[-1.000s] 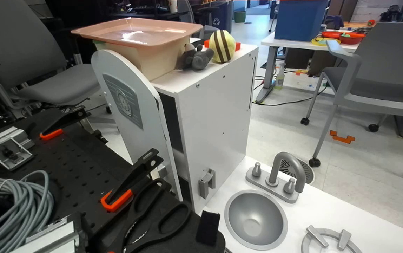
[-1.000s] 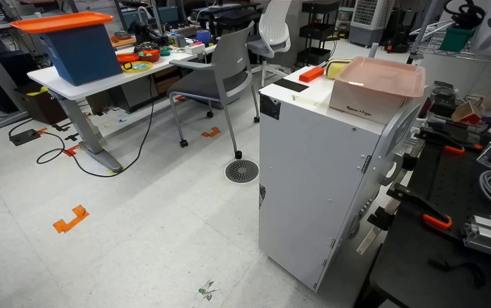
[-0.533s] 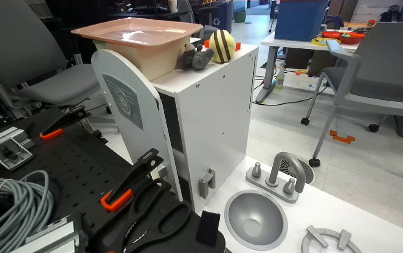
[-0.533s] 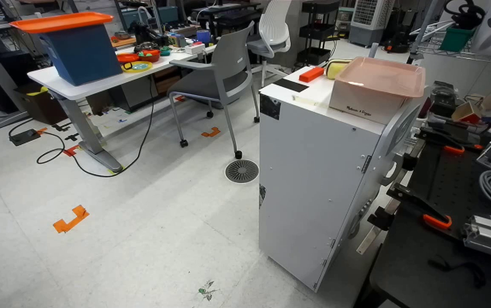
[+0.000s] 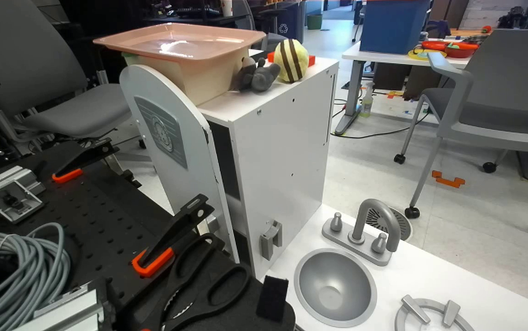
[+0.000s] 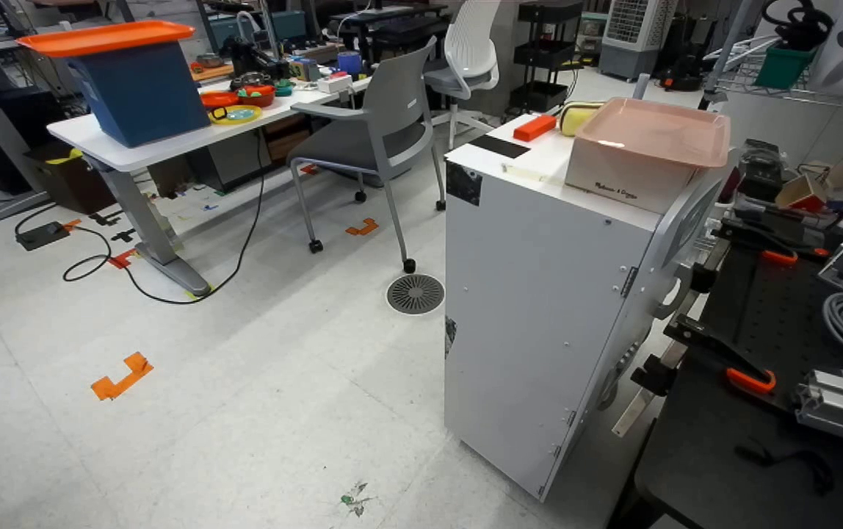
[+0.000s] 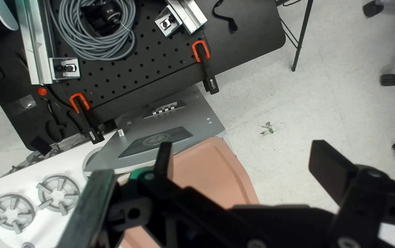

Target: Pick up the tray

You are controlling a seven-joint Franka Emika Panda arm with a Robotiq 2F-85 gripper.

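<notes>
- Your tray (image 5: 179,42) lies across a cream box (image 5: 211,74) on top of the white cabinet (image 5: 278,142).
- Your pincer (image 7: 243,156) stands wide, gripping nothing.
- Expect the tray to be light and fairly stiff; its glossy plastic may slip in your grasp.
- Pinch the raised rim (image 5: 254,36) where it juts past the box; held at one edge, that broad sheet will probably tip or twist, so lift slowly.
</notes>
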